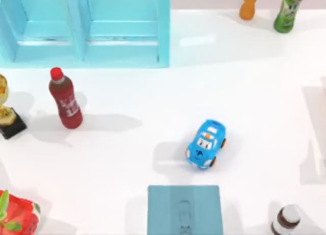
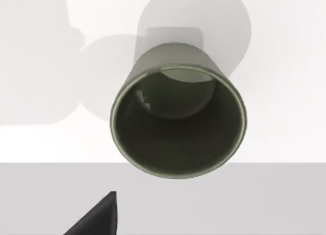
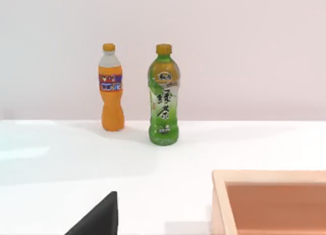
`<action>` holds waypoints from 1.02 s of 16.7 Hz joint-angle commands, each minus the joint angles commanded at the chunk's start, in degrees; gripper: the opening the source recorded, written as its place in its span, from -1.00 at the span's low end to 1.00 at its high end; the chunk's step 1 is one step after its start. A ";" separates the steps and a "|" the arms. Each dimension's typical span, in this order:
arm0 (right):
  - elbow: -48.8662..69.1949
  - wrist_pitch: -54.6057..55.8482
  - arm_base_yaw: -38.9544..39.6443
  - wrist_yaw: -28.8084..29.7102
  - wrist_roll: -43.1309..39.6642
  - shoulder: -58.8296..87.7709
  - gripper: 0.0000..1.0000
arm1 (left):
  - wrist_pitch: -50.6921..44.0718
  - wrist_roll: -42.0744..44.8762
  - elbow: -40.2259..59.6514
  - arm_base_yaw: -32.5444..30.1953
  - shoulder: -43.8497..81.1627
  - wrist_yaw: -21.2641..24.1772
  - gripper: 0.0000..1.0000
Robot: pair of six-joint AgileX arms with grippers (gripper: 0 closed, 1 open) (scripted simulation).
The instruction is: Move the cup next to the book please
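The white table (image 1: 244, 92) carries everything. Largest on it is the light-blue shelf unit (image 1: 84, 28) along the far edge toward the left. At the near edge, about mid-table, lies the flat teal-blue rectangular book (image 1: 185, 209) with a faint line drawing on its cover, and just beyond it sits the blue toy car (image 1: 206, 144) with orange wheels, apart from the book. On the left stand a dark-red bottle with a red cap (image 1: 65, 100) and, at the left edge, a gold trophy on a black base (image 1: 7, 112); a red packet with green leaves (image 1: 18, 217) lies in the near left corner. At the far right stand a green tea bottle (image 3: 163, 95) and, just beside it, a smaller orange soda bottle (image 3: 111, 88). A light wooden box (image 3: 270, 202) shows in the right wrist view, and a dark-brown bottle with a white cap (image 1: 286, 219) sits near right. The olive-green cup (image 2: 178, 118) stands upright on the table below the left wrist camera, apart from a dark finger tip (image 2: 99, 217). Whether either gripper's jaws are wide or narrow, I cannot tell
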 joint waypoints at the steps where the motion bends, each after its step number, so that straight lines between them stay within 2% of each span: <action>1: 0.00 0.00 0.00 0.00 0.00 0.00 1.00 | 1.89 -0.01 -1.40 0.04 0.52 0.02 1.00; 7: 0.00 0.00 0.00 0.00 0.00 0.00 1.00 | 17.37 0.31 -12.10 0.28 4.80 0.04 1.00; 13: 0.00 0.00 0.00 0.00 0.00 0.00 1.00 | 19.75 0.42 -14.03 0.37 5.54 0.04 1.00; 17: 0.00 0.00 0.00 0.00 0.00 0.00 1.00 | 19.75 0.42 -14.03 0.37 5.54 0.04 0.40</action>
